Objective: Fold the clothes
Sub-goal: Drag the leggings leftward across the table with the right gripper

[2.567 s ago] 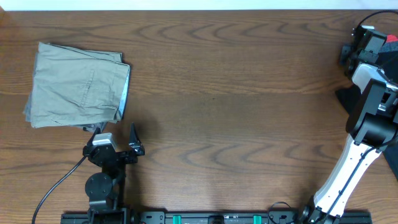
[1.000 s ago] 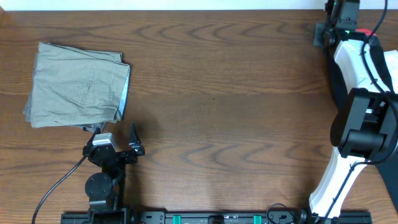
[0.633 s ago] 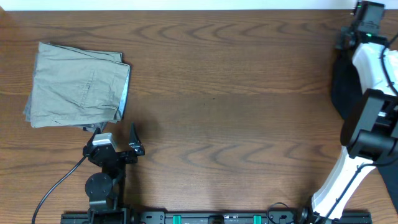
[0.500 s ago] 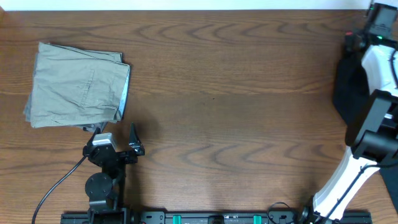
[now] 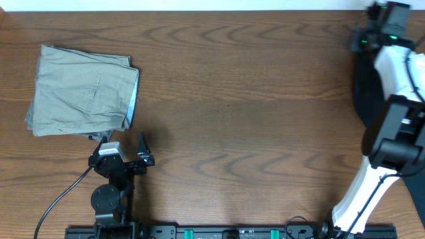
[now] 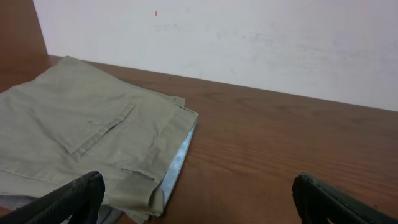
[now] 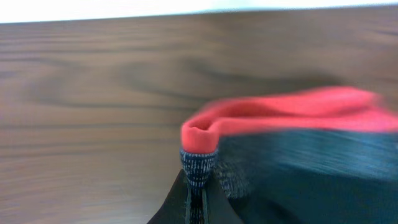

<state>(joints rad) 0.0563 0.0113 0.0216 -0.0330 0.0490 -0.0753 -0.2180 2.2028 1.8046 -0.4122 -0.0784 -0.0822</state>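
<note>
currently right fingers [image 7: 198, 186] clamped on red-and-grey waistband of black leggings [image 7: 298, 168]; left fingers [image 6: 199, 196] spread wide, holding nothing, just beside folded khaki trousers [image 6: 81, 143] on worktop [image 6: 286, 149].

From overhead my right arm [image 5: 393, 63] hides most of the leggings [image 5: 360, 89]; I cannot tell how they lie. At my right wrist their red waistband [image 7: 292, 115] is blurred, and my right pincer [image 7: 196, 202] is cut by the bottom edge. The trousers [image 6: 81, 143] run off the left wrist view's left and bottom edges.
</note>
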